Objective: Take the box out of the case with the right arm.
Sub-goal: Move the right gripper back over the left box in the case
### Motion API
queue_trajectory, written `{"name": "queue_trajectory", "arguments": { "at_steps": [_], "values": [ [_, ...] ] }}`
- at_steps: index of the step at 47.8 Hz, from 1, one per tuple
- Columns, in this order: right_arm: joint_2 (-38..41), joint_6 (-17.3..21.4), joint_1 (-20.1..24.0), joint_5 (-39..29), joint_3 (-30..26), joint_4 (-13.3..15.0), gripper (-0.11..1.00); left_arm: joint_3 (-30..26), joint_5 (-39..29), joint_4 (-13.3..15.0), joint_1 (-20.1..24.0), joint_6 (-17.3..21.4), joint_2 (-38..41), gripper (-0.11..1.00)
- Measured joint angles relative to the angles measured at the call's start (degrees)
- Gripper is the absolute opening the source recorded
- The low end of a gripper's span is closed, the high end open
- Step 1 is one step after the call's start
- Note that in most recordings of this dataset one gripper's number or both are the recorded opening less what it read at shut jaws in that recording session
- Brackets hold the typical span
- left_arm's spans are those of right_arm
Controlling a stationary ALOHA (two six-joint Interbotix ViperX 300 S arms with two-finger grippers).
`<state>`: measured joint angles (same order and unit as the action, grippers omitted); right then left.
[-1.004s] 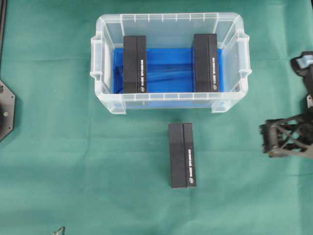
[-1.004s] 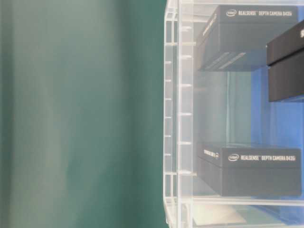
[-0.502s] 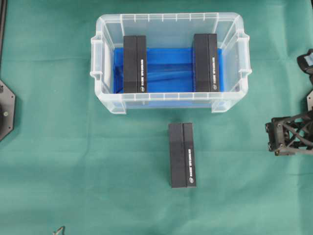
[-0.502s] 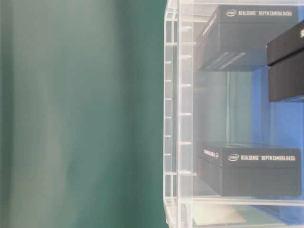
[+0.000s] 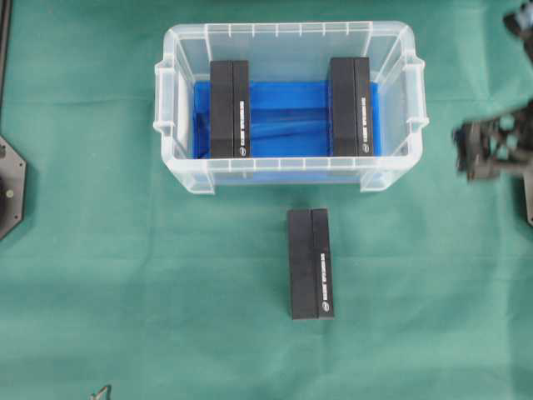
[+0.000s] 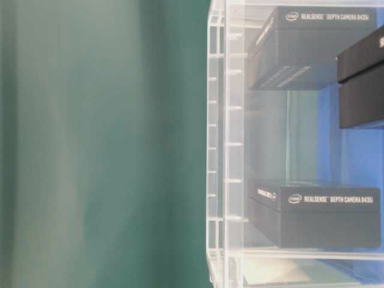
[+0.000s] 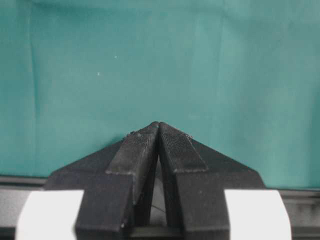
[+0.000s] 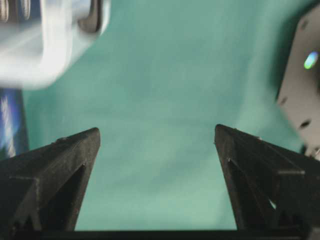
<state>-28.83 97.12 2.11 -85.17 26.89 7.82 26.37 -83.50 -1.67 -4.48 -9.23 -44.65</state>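
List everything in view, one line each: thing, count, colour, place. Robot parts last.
case: one, clear plastic with a blue floor sheet, upper middle of the table.
boxes in the case: two, black, left box and right box standing apart inside.
box on the cloth: one, black, just in front of the case.
cloth: one, green, covering the table.
left gripper: one, black with white parts, jaws shut over bare cloth.
right gripper: one, black, jaws open and empty, right of the case.
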Motion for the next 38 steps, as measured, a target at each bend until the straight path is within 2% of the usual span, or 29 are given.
{"name": "queue_trajectory", "arguments": {
  "at_steps": [4, 18, 25, 38],
  "values": [
    [-0.4, -4.8, -4.3, 0.0, 0.7, 0.0, 0.89, 0.0, 0.0, 0.0, 0.0, -0.1, 0.0, 0.0],
    [-0.4, -15.1, -15.4, 0.7, 1.1, 0.0, 0.89, 0.0, 0.0, 0.0, 0.0, -0.1, 0.0, 0.0],
    [-0.4, -17.5, -17.8, 1.1, 1.1, 0.1, 0.89, 0.0, 0.0, 0.1, 0.0, 0.1, 0.0, 0.0],
    [-0.4, -17.6, -17.9, 1.3, 1.1, 0.0, 0.89, 0.0, 0.0, 0.0, 0.1, 0.0, 0.0, 0.0]
  ]
}}
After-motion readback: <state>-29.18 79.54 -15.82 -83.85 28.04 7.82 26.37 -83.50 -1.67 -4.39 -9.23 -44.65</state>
